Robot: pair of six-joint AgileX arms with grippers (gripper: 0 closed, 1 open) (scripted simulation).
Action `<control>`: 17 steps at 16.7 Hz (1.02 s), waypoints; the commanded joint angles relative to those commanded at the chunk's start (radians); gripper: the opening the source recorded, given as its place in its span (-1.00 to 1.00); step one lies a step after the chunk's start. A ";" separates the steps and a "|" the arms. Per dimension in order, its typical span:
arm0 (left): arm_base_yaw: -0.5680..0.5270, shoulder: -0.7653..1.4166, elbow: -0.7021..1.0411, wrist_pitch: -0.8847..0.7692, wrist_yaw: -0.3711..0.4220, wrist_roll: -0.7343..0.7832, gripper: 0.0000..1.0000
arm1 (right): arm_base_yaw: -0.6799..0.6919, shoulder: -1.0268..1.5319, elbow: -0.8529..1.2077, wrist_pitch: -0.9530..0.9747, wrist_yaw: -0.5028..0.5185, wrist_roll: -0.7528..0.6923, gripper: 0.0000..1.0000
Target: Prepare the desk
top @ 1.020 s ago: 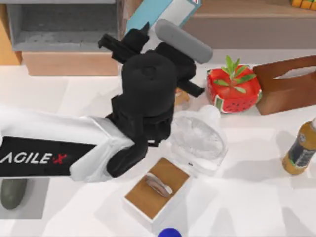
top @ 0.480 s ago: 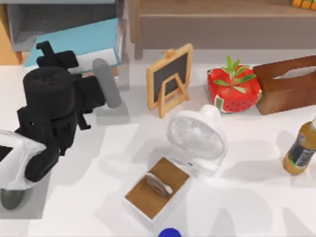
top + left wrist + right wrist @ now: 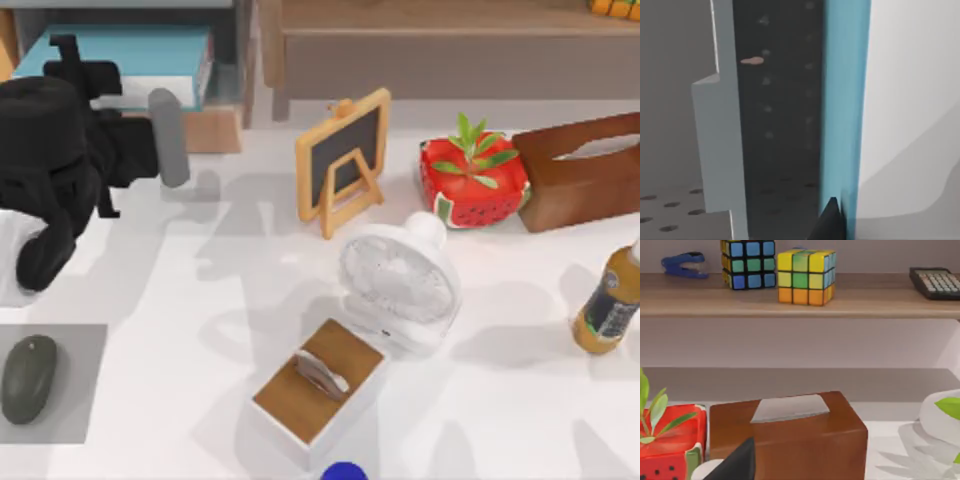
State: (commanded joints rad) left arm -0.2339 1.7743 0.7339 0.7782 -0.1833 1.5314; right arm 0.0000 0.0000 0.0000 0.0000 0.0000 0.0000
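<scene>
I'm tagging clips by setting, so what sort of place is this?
Probably a home or office desk, rendered in simulation. On the white desk lie a mouse on its pad, a small fan and a tissue box; the shelf behind holds a calculator, a stapler and puzzle cubes.

Overhead and right wrist share tissue box (image 3: 585,180).

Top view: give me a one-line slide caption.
Left gripper slides a blue book into the drawer box at the desk's back left.
</scene>
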 joint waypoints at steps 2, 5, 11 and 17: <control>0.000 0.001 0.000 0.000 0.001 0.000 -1.00 | 0.000 0.000 0.000 0.000 0.000 0.000 1.00; -0.004 -0.003 -0.003 0.001 -0.002 0.001 -1.00 | 0.000 0.000 0.000 0.000 0.000 0.000 1.00; 0.012 0.070 0.091 -0.005 0.012 0.005 -1.00 | 0.000 0.000 0.000 0.000 0.000 0.000 1.00; 0.017 0.105 0.118 -0.013 0.018 0.005 -1.00 | 0.000 0.000 0.000 0.000 0.000 0.000 1.00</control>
State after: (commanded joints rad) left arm -0.2172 1.8792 0.8520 0.7653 -0.1653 1.5361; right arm 0.0000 0.0000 0.0000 0.0000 0.0000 0.0000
